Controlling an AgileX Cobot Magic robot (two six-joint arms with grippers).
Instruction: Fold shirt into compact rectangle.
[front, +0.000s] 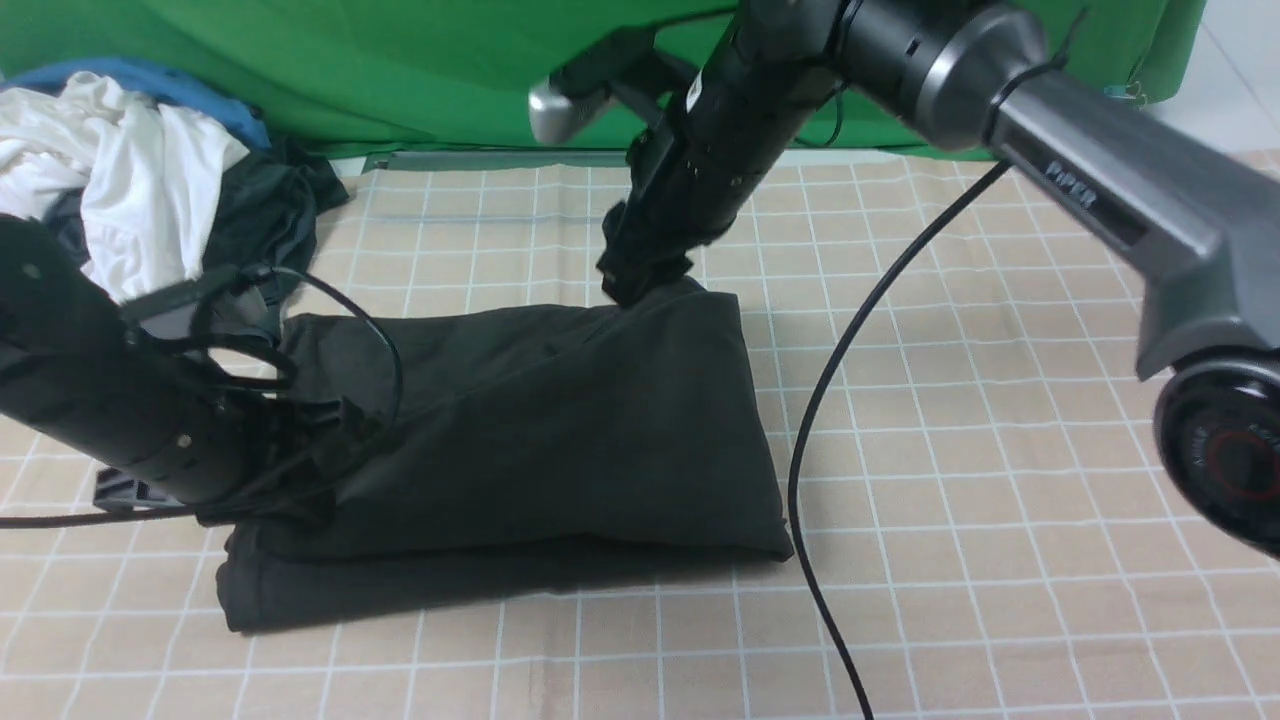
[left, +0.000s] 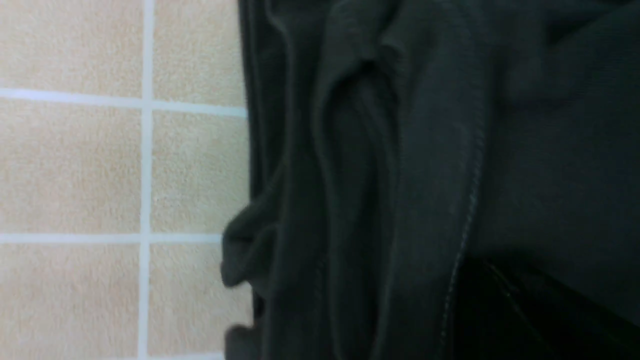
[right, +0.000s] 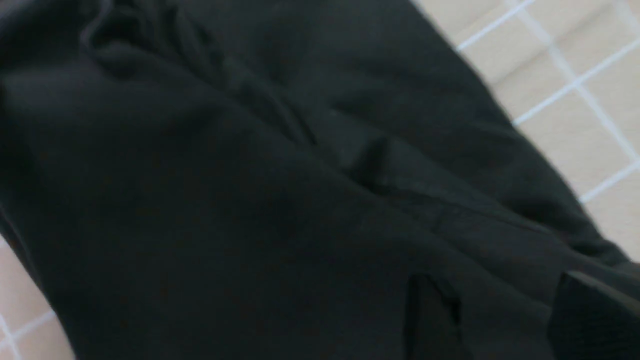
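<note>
Now, the shirt (front: 540, 430) lies folded mid-table on the checked cloth (front: 1000, 500). Left gripper (front: 335, 440) at its left edge, jaws together; pinching fabric or not, can't tell. Right gripper (front: 640, 285) on the far edge, jaws apart. Danger: a finger snags, drags the top layer open. The right arm (front: 1120, 170) reads "PiPER"; no shirt print shows.

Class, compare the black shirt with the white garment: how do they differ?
The black shirt lies folded; the white garment is crumpled. The black shirt lies alone in the middle; the white garment sits heaped with other clothes at the far left. Both are clothing.
</note>
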